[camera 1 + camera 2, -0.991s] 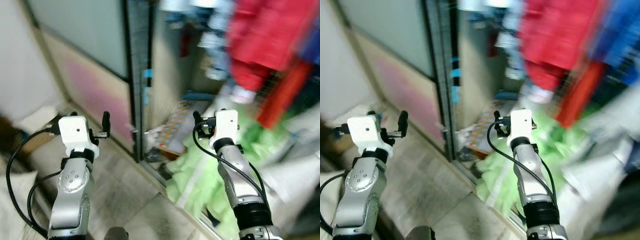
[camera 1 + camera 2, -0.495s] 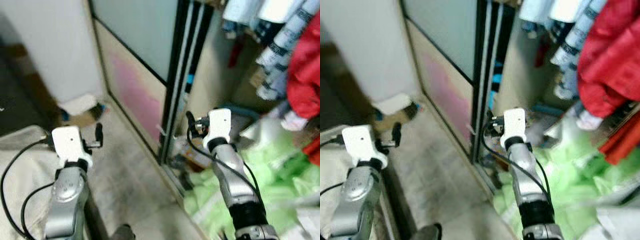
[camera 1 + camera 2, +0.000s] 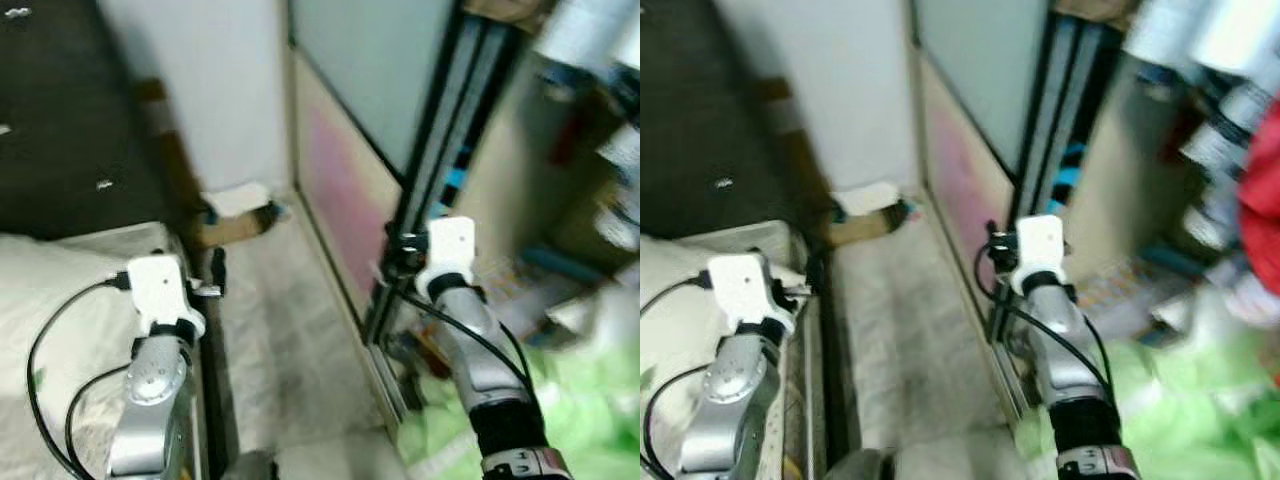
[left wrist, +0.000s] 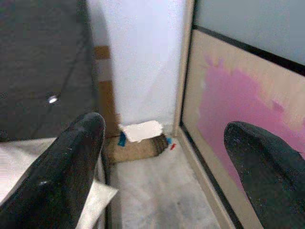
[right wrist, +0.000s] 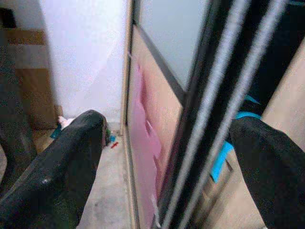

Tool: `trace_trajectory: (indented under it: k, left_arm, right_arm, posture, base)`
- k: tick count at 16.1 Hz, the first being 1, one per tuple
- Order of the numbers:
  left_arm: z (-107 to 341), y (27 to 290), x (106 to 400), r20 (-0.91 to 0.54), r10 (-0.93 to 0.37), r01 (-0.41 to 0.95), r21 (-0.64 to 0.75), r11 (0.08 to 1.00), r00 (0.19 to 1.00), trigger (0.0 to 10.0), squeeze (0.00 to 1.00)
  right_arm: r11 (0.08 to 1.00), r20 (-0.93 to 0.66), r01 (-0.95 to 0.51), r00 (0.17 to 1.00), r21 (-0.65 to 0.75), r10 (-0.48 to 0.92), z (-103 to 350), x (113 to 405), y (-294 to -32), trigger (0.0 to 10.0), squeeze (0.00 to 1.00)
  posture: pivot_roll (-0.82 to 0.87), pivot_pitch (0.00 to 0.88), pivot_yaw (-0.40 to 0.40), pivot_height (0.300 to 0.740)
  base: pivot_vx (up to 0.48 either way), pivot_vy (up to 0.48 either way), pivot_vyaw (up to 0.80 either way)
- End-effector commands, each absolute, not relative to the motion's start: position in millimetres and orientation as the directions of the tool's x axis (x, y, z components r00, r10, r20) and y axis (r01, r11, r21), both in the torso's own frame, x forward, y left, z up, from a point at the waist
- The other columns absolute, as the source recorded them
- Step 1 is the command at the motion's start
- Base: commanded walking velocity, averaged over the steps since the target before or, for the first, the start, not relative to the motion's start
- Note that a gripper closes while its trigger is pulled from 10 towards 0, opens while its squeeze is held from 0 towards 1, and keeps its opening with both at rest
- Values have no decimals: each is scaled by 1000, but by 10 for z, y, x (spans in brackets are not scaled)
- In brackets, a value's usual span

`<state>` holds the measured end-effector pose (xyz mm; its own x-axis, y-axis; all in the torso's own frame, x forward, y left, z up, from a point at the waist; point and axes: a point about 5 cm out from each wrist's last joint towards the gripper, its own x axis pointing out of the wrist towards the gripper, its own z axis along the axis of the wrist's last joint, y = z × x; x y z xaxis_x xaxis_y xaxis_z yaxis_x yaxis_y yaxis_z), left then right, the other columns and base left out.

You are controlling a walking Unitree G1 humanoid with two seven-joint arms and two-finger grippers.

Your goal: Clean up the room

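Note:
Both arms are raised in front of me, and neither holds anything. My left gripper [image 3: 214, 272] hangs over the edge of a bed with a white sheet [image 3: 60, 320], and its fingers stand open [image 4: 164, 131]. My right gripper [image 3: 398, 250] is in front of the black track of a sliding wardrobe door [image 3: 440, 150], also open [image 5: 167, 124]. A small brown box with white paper on top [image 4: 139, 141] lies on the floor in the corner [image 3: 240, 212]. A heap of light green cloth [image 3: 570, 400] lies on the wardrobe floor at the lower right.
A narrow strip of pale floor [image 3: 290, 340] runs between the bed and the sliding door, whose lower panel has a pink stain [image 3: 340, 170]. A white wall [image 3: 220, 90] closes the far end. Blurred clothes [image 3: 1210, 90] hang inside the wardrobe on the right.
The whole picture has swung to my left: the red clothes have mostly left the view and the bed, dark wall and corner box have come in. Both arms keep their pose.

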<state>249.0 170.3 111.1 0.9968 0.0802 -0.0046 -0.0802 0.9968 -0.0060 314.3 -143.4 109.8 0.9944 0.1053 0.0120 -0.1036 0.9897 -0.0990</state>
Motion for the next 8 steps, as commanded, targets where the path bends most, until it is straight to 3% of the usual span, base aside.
trace_trajectory:
  k: [1, 8]
  left_arm:
    - [1125, 1738, 2494, 2, 88, -88, 21, 996, 996, 10000, 0]
    - [1104, 1732, 2468, 0, 78, -78, 16, 997, 997, 10000, 0]
  right_arm:
    - [989, 22, -123, 992, -83, 126, 1121, 3160, -1366, 10000, 0]
    - [989, 37, -123, 991, -85, 126, 1163, 3195, -1389, 10000, 0]
  posture:
    - [87, 0, -61, 740]
    - [81, 0, -62, 740]
  base:
    - [0, 0, 794]
    - [0, 0, 794]
